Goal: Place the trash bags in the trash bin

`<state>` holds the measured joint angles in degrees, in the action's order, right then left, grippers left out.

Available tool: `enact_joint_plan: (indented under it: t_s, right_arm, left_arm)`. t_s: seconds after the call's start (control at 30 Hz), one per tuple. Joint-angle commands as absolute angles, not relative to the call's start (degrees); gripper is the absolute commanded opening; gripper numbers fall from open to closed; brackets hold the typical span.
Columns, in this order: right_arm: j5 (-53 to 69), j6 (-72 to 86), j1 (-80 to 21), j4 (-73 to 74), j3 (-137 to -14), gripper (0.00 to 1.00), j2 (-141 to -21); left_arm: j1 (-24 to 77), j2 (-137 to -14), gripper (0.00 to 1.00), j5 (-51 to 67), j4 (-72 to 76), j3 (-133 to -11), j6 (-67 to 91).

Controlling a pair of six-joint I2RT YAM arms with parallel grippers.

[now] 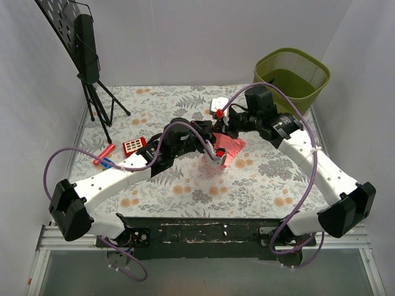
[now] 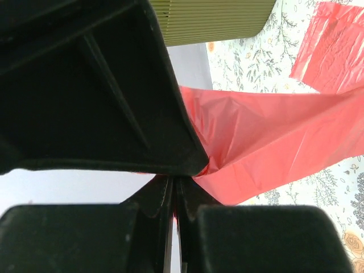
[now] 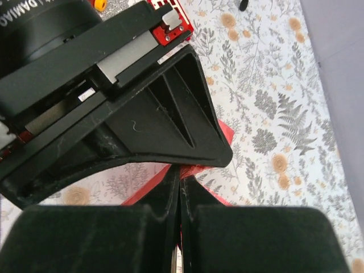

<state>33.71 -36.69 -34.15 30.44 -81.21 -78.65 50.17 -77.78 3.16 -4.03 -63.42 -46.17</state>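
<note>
Both arms were bent inward, elbows out, wrists meeting over mid-table. Left gripper [image 2: 183, 175] had its jaws pressed together on a corner of the red trash bag [image 2: 273, 148], film pulled taut from the pinch. Right gripper [image 3: 183, 169] was likewise clamped on the bag's edge. The bag hung in the air above another red bag on the floral tablecloth [image 1: 271, 185]. The trash bin [image 1: 291, 73] stood upright at the far right corner, well apart from the bag. A red button toy [image 1: 133, 146] and red stick [image 1: 103, 154] lay left, with a black stand [image 1: 89, 55] at far left and white walls around.
</note>
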Motion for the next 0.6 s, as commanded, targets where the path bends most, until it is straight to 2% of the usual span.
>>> enact_joint_plan:
  t_s: [0.0,0.23,0.4,0.57]
  right_arm:
    - [29.5,-43.6,-35.4,22.6,-79.1,0.01,-78.7]
    - [31.3,-48.3,-38.1,28.6,-72.9,0.01,-77.2]
    - [35.8,-39.6,-37.6,24.2,-81.5,0.01,-75.8]
    - [29.0,-39.3,-35.1,20.5,-85.1,0.01,-79.7]
  left_arm:
    - [50.9,-74.7,0.00,11.0,-7.8,-62.0,-45.6]
    - [50.8,-77.9,0.00,10.6,2.6,-65.0,-46.4]
    - [50.4,-79.0,0.00,10.7,-4.6,-63.4,-45.3]
    - [50.4,-74.9,0.00,13.5,-6.3,-60.6,-43.9]
